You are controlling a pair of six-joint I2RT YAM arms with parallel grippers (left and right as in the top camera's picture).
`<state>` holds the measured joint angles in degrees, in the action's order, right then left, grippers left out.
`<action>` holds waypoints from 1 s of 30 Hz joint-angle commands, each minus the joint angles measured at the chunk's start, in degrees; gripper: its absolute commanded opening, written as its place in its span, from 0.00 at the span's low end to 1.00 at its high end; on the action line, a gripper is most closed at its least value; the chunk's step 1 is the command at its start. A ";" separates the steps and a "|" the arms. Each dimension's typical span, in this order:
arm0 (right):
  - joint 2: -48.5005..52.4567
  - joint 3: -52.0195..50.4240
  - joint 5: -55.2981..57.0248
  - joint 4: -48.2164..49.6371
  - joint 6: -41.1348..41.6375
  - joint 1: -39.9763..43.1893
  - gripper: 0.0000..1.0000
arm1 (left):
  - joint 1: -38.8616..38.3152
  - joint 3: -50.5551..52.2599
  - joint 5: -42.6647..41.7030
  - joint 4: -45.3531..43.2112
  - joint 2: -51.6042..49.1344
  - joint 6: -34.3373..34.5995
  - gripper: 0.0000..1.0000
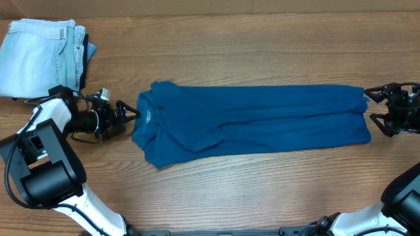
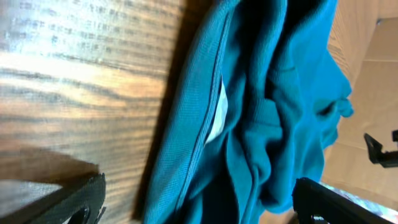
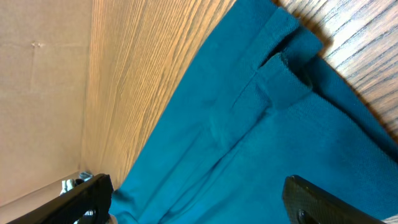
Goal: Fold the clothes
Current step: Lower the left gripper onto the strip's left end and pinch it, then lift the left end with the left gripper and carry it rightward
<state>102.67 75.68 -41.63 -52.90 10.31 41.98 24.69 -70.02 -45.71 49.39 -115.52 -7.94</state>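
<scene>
Left gripper [image 1: 133, 117] and right gripper [image 1: 369, 107] flank the polo shirt [image 1: 256, 119].

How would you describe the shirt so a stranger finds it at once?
Look at the middle of the wooden table. The teal-blue shirt lies there, stretched into a long band. Unlike the pale jeans in the corner, it is dark teal.

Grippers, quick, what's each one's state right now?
Left gripper: open, empty, at the collar end of the teal-blue knit polo shirt.
Right gripper: open, empty, at its hem end.

Jeans [image 1: 36, 59] lie on the table [image 1: 230, 190], far left of the shirt [image 1: 256, 121].
</scene>
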 commanded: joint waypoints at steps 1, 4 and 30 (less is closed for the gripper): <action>0.00 -0.24 -0.68 0.66 -0.07 0.15 0.91 | -3.34 0.57 8.48 -2.12 -1.49 2.89 1.00; 0.00 -0.24 -0.68 0.83 -0.07 0.15 0.91 | -5.90 0.61 10.25 -2.03 -1.49 4.28 1.00; 0.00 -0.24 -1.60 1.20 0.17 0.15 0.88 | -8.57 9.62 -2.36 -10.10 -1.49 -1.07 1.00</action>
<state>102.67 75.68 -41.91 -51.92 10.48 41.98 16.82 -63.13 -55.00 39.99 -114.26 -8.97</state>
